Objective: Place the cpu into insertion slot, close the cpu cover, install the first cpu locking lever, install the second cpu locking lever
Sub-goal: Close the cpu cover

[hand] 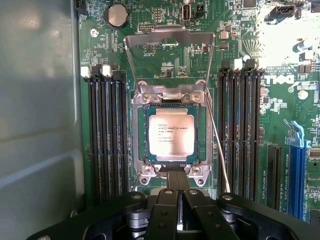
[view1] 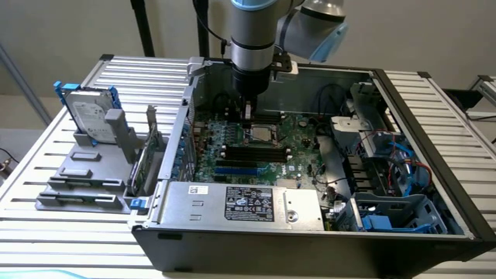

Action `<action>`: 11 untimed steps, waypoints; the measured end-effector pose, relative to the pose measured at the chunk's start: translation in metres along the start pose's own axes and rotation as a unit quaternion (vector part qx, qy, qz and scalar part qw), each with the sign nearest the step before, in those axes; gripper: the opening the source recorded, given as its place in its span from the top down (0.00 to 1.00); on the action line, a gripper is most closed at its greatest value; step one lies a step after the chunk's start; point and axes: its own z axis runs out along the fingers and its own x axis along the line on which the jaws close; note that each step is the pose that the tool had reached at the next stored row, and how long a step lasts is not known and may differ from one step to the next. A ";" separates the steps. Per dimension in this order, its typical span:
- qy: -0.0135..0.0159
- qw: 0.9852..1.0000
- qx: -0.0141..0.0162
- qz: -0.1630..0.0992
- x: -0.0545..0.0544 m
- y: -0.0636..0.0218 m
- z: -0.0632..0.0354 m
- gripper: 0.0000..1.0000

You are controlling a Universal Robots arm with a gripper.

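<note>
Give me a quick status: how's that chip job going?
Gripper shut, at the socket's edge. Cpu seated in insertion slot. Cpu cover raised, not closed. Locking lever unlatched beside the slot.

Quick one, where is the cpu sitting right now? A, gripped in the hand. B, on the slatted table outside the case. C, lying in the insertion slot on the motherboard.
C: the cpu lies flat, label up, inside the insertion slot, with the shut hand just off its edge.
</note>
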 end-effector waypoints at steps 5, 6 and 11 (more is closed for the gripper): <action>0.000 1.000 0.000 0.000 0.000 0.0000 0.0000 0.89; 0.000 1.000 0.000 0.000 0.000 0.0000 0.0000 0.89; 0.000 1.000 0.000 0.000 0.000 0.0014 0.0000 0.89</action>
